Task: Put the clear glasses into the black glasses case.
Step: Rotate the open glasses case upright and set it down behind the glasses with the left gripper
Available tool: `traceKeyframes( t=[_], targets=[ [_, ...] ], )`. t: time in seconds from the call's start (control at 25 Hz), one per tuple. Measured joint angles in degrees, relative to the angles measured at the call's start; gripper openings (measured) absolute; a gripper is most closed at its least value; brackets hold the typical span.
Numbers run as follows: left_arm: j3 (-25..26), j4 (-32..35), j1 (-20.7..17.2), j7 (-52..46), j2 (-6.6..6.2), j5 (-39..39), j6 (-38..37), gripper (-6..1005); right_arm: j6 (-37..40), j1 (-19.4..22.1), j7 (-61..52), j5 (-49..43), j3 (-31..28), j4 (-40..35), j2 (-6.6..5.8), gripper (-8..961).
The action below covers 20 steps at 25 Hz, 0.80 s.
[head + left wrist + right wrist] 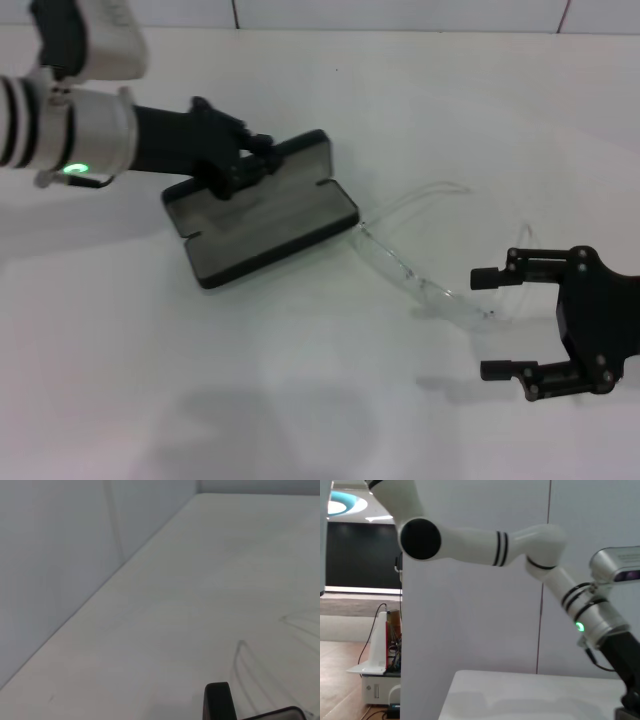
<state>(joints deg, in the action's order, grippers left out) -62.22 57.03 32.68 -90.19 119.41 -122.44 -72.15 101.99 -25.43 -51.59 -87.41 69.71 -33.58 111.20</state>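
Observation:
The black glasses case [268,222] lies open on the white table, grey lining up, left of centre in the head view. My left gripper [248,160] reaches in from the left and is closed on the far edge of its lid. One black fingertip [217,702] and a corner of the case [282,713] show in the left wrist view. The clear glasses [415,280] lie on the table just right of the case, arms unfolded toward the back. At the glasses' right end my right gripper [490,323] hangs open, with nothing held.
A white table [300,400] spreads out in front, and a pale wall [400,12] bounds its far edge. The right wrist view shows only my left arm [530,550] over the table's far corner [520,690] and a room beyond.

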Motion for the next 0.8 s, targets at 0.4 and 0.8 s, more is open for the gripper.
traceKeyframes(
  t=[0.4, 0.8],
  targets=[
    [-8.60, -2.79, 6.12, 6.97, 0.32, 1.00, 2.25, 215, 0.67, 3.09, 3.28, -0.05, -0.30, -0.30, 1.24, 741],
    [-14.75, -2.88, 5.88, 12.79, 0.56, 4.61, 4.60, 276, 0.16, 4.79, 3.30, 0.13, -0.71, -0.13, 1.72, 740]
  ],
)
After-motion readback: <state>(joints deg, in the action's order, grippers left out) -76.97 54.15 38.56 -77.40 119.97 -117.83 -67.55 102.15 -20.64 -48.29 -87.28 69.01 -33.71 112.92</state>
